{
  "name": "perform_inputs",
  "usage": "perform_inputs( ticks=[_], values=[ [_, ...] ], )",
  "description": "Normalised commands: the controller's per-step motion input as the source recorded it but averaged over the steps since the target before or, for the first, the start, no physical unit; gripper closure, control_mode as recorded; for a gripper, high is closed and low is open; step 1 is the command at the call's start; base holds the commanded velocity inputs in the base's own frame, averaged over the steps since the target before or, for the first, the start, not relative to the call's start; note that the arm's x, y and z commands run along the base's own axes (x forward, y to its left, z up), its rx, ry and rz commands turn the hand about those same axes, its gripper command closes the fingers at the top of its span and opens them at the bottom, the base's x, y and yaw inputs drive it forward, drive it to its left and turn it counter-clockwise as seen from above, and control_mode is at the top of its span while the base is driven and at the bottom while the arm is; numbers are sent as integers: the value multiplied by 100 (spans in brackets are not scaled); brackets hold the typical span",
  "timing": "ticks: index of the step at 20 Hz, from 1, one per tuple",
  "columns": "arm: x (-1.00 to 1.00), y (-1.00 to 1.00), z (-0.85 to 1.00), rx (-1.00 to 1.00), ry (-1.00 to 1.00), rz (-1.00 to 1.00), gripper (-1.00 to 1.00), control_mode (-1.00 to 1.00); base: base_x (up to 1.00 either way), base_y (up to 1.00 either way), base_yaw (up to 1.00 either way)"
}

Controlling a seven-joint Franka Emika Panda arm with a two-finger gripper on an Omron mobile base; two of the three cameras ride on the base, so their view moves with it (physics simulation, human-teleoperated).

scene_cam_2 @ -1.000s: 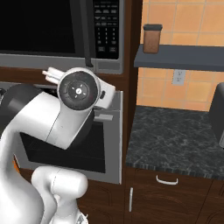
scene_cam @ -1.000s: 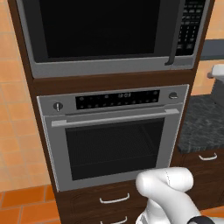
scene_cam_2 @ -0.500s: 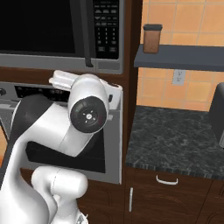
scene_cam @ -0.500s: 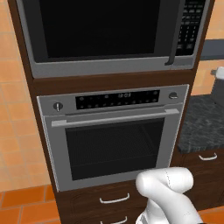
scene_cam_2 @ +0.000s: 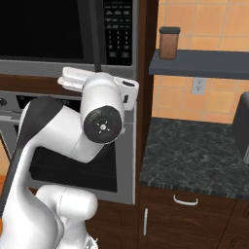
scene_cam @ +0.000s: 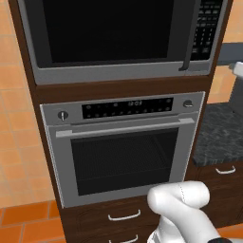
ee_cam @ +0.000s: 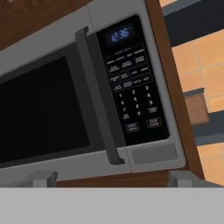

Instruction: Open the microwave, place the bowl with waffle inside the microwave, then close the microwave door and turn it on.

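Note:
The microwave (scene_cam: 114, 38) sits built in at the top of the dark wood column, and the microwave door (ee_cam: 39, 113) of black glass is shut. Its dark vertical handle (ee_cam: 98, 96) runs beside the black keypad (ee_cam: 131, 83) with white buttons. In the hand view my gripper (ee_cam: 112, 179) faces the handle and keypad from a short distance, open, with nothing between its fingertips (ee_cam: 41, 178). My arm (scene_cam_2: 99, 121) is folded up in front of the oven, with the hand just below the microwave's lower right corner. The bowl and the waffle are out of view.
A steel oven (scene_cam: 123, 147) with a bar handle sits under the microwave, with drawers (scene_cam: 124, 216) below it. To the right is a dark stone counter (scene_cam_2: 194, 155), a shelf with a brown jar (scene_cam_2: 169, 43), and a dark appliance (scene_cam_2: 243, 126).
My forearm and wrist joint have swung down and to the right in front of the oven. The jaws stayed open and the microwave door stayed shut.

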Motion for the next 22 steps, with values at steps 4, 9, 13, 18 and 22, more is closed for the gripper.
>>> perform_inputs(
  ticks=[4,9,13,18,22],
  values=[
    [47,-7,-7,0,0,0,-100,-100,0,0,0],
    [55,-8,0,0,0,0,-100,-100,0,0,0],
    [24,-21,-3,0,0,-14,-100,-100,0,0,0],
    [29,-2,0,0,1,-29,-100,-100,0,0,0],
    [39,0,0,0,4,-22,-100,-100,0,0,0]
  ],
)
